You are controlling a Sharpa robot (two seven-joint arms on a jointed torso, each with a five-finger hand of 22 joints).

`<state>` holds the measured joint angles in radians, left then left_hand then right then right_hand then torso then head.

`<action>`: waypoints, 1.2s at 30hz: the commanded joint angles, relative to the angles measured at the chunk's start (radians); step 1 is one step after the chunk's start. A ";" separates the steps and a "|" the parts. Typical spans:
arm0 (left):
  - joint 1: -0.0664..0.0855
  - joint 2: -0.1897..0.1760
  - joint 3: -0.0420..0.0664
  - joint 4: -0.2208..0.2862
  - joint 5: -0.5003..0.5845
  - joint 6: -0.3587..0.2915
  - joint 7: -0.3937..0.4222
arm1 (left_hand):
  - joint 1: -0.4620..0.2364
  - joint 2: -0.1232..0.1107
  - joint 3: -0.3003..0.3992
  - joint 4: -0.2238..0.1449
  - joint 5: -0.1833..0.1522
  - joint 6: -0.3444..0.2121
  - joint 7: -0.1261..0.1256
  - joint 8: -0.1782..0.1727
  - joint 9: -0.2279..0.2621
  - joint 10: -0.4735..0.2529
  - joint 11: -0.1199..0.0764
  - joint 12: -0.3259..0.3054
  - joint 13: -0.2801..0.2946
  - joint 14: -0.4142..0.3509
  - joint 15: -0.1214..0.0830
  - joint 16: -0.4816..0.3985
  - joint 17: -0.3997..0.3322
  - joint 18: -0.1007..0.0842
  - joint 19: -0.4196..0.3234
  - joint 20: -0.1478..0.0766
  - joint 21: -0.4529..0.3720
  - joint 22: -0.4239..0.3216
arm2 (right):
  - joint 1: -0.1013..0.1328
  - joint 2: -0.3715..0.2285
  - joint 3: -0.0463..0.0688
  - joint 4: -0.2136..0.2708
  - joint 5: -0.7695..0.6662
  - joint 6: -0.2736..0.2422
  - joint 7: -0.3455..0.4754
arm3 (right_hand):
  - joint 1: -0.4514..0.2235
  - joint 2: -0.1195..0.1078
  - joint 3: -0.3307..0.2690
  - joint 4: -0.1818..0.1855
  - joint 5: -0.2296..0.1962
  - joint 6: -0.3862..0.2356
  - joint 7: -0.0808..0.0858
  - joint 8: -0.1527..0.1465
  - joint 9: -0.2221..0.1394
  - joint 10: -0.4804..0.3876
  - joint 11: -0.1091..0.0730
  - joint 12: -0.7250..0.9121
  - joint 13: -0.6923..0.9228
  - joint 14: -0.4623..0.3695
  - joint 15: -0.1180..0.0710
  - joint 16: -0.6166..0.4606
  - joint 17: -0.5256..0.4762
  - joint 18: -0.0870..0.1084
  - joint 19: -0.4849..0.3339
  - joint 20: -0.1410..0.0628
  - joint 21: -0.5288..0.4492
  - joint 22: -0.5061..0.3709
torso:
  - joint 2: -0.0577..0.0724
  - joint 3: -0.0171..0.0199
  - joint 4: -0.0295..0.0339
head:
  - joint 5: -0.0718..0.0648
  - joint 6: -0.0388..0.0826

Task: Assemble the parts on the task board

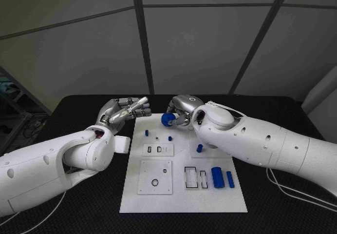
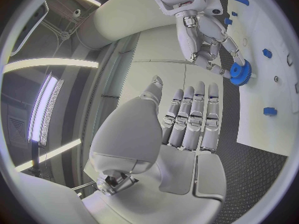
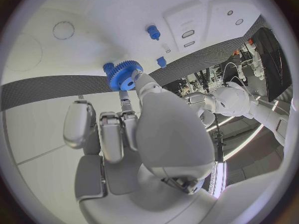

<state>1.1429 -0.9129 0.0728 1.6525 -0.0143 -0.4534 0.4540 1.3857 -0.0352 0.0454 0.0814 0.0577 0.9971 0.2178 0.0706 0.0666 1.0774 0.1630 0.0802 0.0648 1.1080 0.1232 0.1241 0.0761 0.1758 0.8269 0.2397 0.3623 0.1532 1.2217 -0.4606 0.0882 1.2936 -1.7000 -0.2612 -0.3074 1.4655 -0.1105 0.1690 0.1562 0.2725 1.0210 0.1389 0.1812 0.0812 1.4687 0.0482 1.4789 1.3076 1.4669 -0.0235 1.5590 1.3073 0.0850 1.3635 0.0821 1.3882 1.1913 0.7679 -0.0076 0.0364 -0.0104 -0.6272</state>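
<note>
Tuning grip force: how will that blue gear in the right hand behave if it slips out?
The blue gear looks like rigid moulded plastic, probably light. Its round toothed rim suggests it could roll on edge across the task board, though the teeth should give fingers some purchase. The right hand holds it by fingertips, so a twist seems possible.

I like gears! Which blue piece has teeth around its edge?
The blue gear held by the right hand above the white board's far end; the small blue piece beside it has teeth too.

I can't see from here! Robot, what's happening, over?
Right hand pinches blue gear above task board. Left hand holds nothing, fingers straight. Nothing in the way.
</note>
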 commanded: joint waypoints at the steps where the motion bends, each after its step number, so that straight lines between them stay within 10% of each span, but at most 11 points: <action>1: 0.002 -0.002 0.001 0.003 -0.008 0.006 0.003 | 0.003 0.009 -0.001 -0.006 -0.006 0.003 0.002 -0.005 -0.001 0.004 0.003 -0.005 -0.001 0.005 0.001 -0.002 0.001 0.008 0.009 0.000 0.005 -0.001 | 0.002 0.004 -0.004 -0.004 -0.006 0.031 0.012 | -0.012 0.003 0.007 0.001 -0.005 0.013 -0.009 0.001 0.000 0.021 -0.002 -0.004 0.146 0.100 -0.001 0.006 0.246 -0.010 0.005 0.001 0.003 -0.002 | 0.001 0.0003 -0.0009 | 0.001 -0.002; 17: 0.004 -0.009 0.001 0.007 -0.008 0.004 0.004 | 0.004 0.010 -0.001 -0.008 -0.006 0.002 0.002 -0.005 -0.001 0.004 0.003 -0.005 -0.001 0.005 0.002 -0.003 0.001 0.008 0.009 0.000 0.005 -0.001 | 0.001 0.021 -0.025 -0.022 0.005 0.049 0.018 | -0.024 -0.004 0.013 0.001 -0.011 0.004 -0.004 -0.010 -0.003 0.012 0.002 -0.013 0.136 0.100 0.003 0.005 0.244 -0.009 0.001 0.004 0.000 -0.007 | 0.000 0.0008 -0.0014 | 0.002 -0.003; 25: 0.005 -0.009 0.001 0.006 -0.008 0.008 0.001 | 0.004 0.010 -0.001 -0.008 -0.006 0.002 0.002 -0.005 -0.001 0.004 0.003 -0.005 -0.001 0.005 0.002 -0.003 0.001 0.008 0.009 0.000 0.005 -0.001 | 0.001 0.030 -0.027 -0.041 0.004 0.005 0.011 | -0.040 -0.022 0.028 -0.006 -0.046 -0.129 0.022 -0.092 -0.018 -0.043 0.026 -0.073 0.068 0.103 0.024 0.010 0.258 -0.006 -0.008 0.023 -0.007 -0.019 | 0.001 0.0009 0.0009 | 0.002 -0.004; 36: 0.006 -0.013 0.001 0.007 -0.008 0.011 -0.004 | 0.004 0.011 0.000 -0.009 -0.006 0.002 0.002 -0.006 -0.001 0.004 0.003 -0.006 -0.001 0.005 0.002 -0.004 0.001 0.008 0.009 0.000 0.005 -0.001 | 0.001 0.031 -0.027 -0.046 0.003 0.029 0.008 | -0.049 -0.038 0.028 -0.003 -0.055 -0.159 0.023 -0.111 -0.016 -0.054 0.028 -0.085 0.055 0.104 0.027 0.011 0.262 -0.005 -0.010 0.028 -0.009 -0.021 | 0.000 0.0011 -0.0024 | 0.005 -0.007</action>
<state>1.1474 -0.9252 0.0730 1.6567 -0.0144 -0.4534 0.4510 1.3897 -0.0313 0.0453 0.0758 0.0577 0.9971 0.2178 0.0706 0.0666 1.0774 0.1630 0.0802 0.0648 1.1080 0.1232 0.1241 0.0761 0.1758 0.8269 0.2398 0.3623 0.1532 1.2210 -0.4291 0.0609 1.2465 -1.6956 -0.2353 -0.2990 1.4184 -0.1395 0.1967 0.1537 0.2207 0.8686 0.1621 0.0745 0.0641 1.4236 0.0750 1.3974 1.3075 1.4667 -0.0016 1.5650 1.3078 0.0852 1.3511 0.1023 1.3844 1.1710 0.7681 -0.0067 0.0358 -0.0055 -0.6332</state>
